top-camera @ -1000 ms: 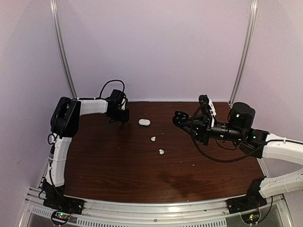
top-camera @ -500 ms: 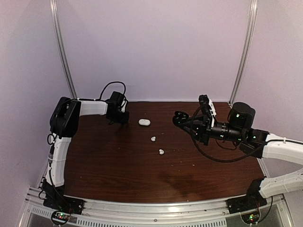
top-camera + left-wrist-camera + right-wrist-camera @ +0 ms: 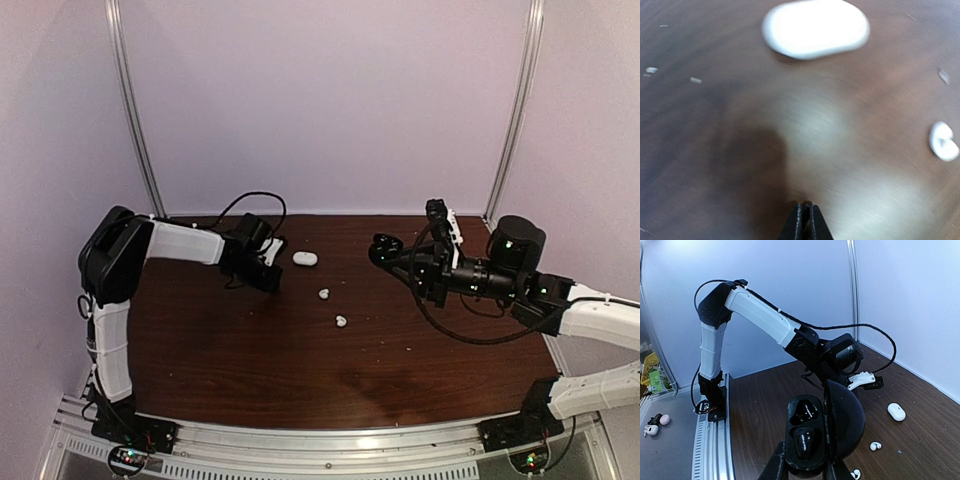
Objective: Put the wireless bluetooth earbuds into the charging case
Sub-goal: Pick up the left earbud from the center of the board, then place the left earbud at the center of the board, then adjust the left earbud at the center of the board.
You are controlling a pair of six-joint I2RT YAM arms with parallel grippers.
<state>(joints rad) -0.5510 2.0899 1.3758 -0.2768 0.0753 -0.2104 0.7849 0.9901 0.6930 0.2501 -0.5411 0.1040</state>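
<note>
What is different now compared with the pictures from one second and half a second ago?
The left gripper moved toward the near edge and slightly right, and its jaws closed on nothing. The right gripper stayed almost in place, shut on the open black case. The white oval case, the farther white earbud and the nearer white earbud did not move.

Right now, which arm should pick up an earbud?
Left. The left gripper is shut and empty, close to the white earbuds; the right gripper holds the open black case.
</note>
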